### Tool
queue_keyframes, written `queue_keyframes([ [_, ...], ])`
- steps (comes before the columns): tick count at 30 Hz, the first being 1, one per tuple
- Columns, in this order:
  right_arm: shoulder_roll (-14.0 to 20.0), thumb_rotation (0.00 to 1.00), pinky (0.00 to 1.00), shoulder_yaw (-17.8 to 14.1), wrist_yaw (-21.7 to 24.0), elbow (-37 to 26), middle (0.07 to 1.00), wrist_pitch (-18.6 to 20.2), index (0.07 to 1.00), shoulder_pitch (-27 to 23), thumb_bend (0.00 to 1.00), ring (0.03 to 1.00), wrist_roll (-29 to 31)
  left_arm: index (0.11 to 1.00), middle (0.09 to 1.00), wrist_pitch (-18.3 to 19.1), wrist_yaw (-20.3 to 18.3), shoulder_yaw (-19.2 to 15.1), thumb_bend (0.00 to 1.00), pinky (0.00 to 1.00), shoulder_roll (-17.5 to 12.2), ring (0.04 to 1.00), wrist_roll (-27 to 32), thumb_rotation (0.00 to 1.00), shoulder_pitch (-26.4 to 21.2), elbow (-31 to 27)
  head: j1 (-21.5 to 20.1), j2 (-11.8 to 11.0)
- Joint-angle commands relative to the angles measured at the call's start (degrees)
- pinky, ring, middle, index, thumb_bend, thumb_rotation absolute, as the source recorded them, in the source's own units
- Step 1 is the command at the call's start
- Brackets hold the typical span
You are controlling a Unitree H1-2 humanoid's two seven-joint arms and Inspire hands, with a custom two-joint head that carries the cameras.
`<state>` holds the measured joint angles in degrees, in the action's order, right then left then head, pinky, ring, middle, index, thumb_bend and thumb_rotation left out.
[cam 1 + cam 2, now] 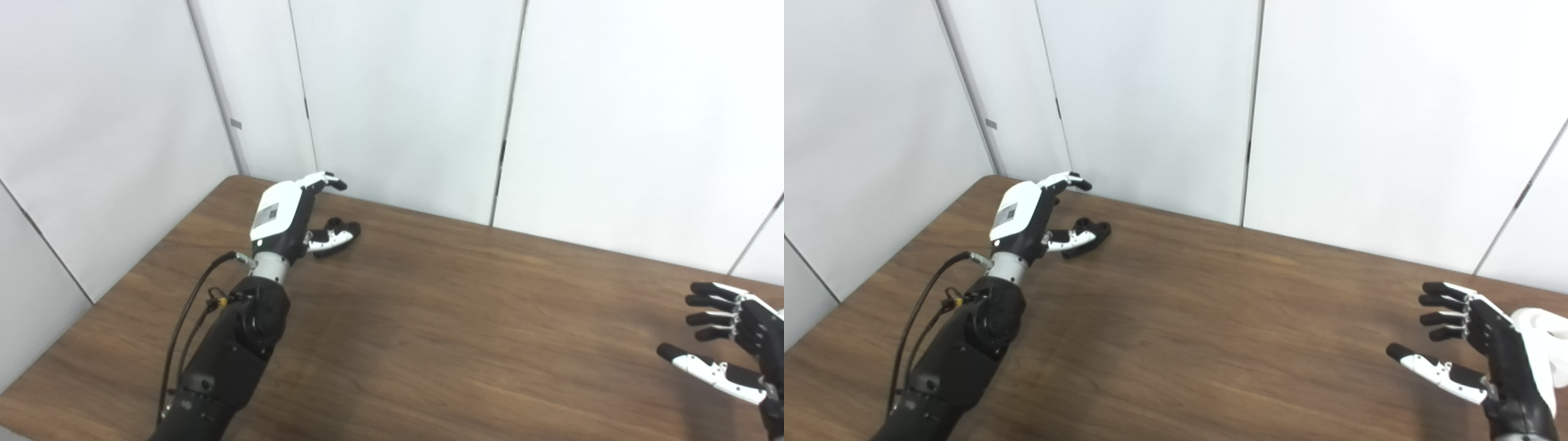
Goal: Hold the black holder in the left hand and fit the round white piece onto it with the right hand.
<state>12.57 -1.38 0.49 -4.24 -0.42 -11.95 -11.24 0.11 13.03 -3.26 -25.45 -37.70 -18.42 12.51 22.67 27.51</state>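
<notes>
— Where are we? The left hand [1029, 214] is spread, holding nothing, with the black holder [1088, 231] on the table [1213, 318] at its thumb.

— Reaching stage, I reckon. It must close there; the right hand [1470, 349], empty and splayed, then turns for the round white piece [1543, 334] behind it.

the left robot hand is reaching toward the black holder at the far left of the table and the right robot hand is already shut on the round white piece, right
Not quite. The right eye view shows the right robot hand open, fingers spread, holding nothing; the round white piece sits just behind it. The left robot hand is indeed at the black holder.
</notes>
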Motion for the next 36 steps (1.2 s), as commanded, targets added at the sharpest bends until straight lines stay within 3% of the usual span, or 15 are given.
queue_keyframes([
  [1, 0.5, 0.0, 0.5, -0.6, -0.3, -2.3, 0.666, -1.1, 0.682, -1.3, 0.62, 0.589, 0.2, 0.715, 0.85, 0.9, 1.9, -0.3, 0.79, 0.68, -1.9, 0.844, -1.1, 0.19, -3.1, -0.7, -0.1, 0.0],
  [5, 0.5, 0.0, 0.49, -0.6, -0.3, -2.5, 0.664, -1.3, 0.68, -1.4, 0.62, 0.588, 0.1, 0.717, 0.849, 4.2, 2.2, 0.0, 0.83, 0.65, -2.5, 0.842, -3.1, 0.22, -3.6, -0.3, -0.3, 0.2],
  [11, 0.6, 0.0, 0.48, -0.8, -0.4, -2.4, 0.658, -1.8, 0.678, -1.5, 0.62, 0.578, 0.2, 0.706, 0.856, 9.9, -0.6, 1.0, 0.89, 0.61, -3.5, 0.842, -4.8, 0.3, -4.0, -1.1, -0.4, 0.3],
  [18, 0.4, 0.0, 0.48, -0.9, -0.1, -3.2, 0.658, -0.5, 0.677, -1.2, 0.61, 0.583, 0.5, 0.709, 0.877, 15.0, -2.9, 2.9, 0.92, 0.68, -4.7, 0.9, -5.7, 0.36, -5.0, 0.0, -0.4, 0.5],
  [24, 0.6, 0.0, 0.48, -0.9, -0.3, -3.5, 0.656, -0.3, 0.672, -1.3, 0.62, 0.58, 0.2, 0.685, 0.872, 14.5, -1.1, 3.9, 0.93, 0.71, -4.8, 0.904, -4.9, 0.4, -5.8, 3.5, -0.5, 0.7],
  [31, 0.8, 0.0, 0.47, -0.9, -0.1, -4.5, 0.649, 0.6, 0.669, -1.3, 0.62, 0.568, -0.4, 0.612, 0.875, 15.6, -2.0, 4.0, 0.93, 0.82, -4.0, 0.921, -3.0, 0.44, -6.7, 5.4, -0.8, 1.0],
  [36, 0.6, 0.0, 0.47, -0.9, 0.0, -4.8, 0.652, 1.3, 0.667, -1.2, 0.62, 0.575, -0.2, 0.601, 0.874, 15.6, -2.2, 5.1, 0.93, 0.83, -4.0, 0.927, -2.4, 0.46, -7.5, 7.3, -1.1, 1.2],
])
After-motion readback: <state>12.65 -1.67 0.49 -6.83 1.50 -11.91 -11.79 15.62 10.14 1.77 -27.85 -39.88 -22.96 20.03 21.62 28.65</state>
